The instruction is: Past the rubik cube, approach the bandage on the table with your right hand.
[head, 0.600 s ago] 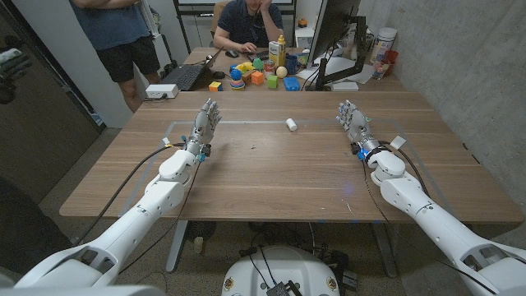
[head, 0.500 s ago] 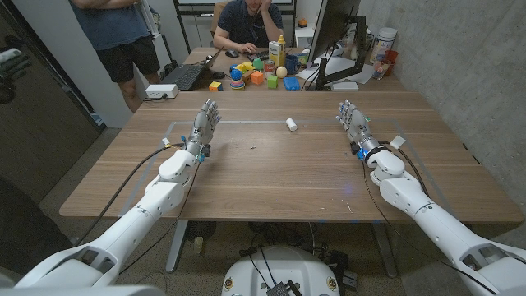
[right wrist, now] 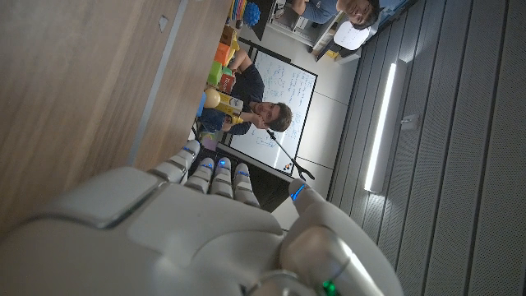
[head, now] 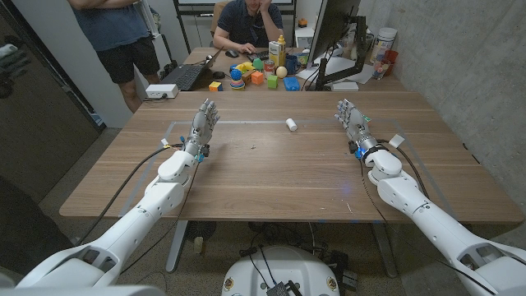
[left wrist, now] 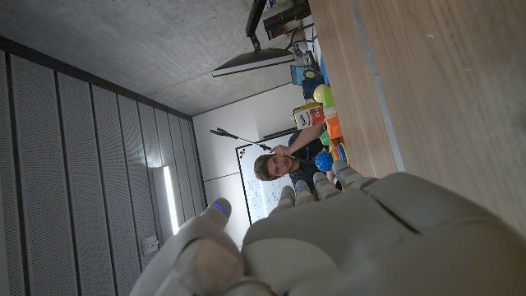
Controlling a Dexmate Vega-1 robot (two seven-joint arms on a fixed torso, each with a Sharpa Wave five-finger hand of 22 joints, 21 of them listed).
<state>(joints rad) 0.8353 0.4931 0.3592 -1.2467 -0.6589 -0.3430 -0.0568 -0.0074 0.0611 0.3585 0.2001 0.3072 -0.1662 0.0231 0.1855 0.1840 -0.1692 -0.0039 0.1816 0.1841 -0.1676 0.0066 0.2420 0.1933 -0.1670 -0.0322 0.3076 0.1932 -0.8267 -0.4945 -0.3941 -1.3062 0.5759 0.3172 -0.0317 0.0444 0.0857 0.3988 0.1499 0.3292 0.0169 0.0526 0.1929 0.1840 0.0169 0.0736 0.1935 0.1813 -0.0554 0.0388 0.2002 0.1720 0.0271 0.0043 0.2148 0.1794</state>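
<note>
Near the desk's (head: 271, 177) far edge lies the bandage (head: 290, 124), untouched. Right hand (head: 352, 122) released, fingers apart, by the right edge; risk: overshooting and knocking the roll away.

Grey concrete wall (head: 485, 74), wooden table (head: 279, 177), second desk (head: 246, 78) with toys behind, whiteboard (right wrist: 283, 107), ceiling strip light (right wrist: 380, 123)

Your small white roll (head: 290, 124) is too small to identify as a bandage. Standing person (head: 115, 33) cut off by frame edge. Clutter (head: 255, 72) beyond table indistinct.
</note>
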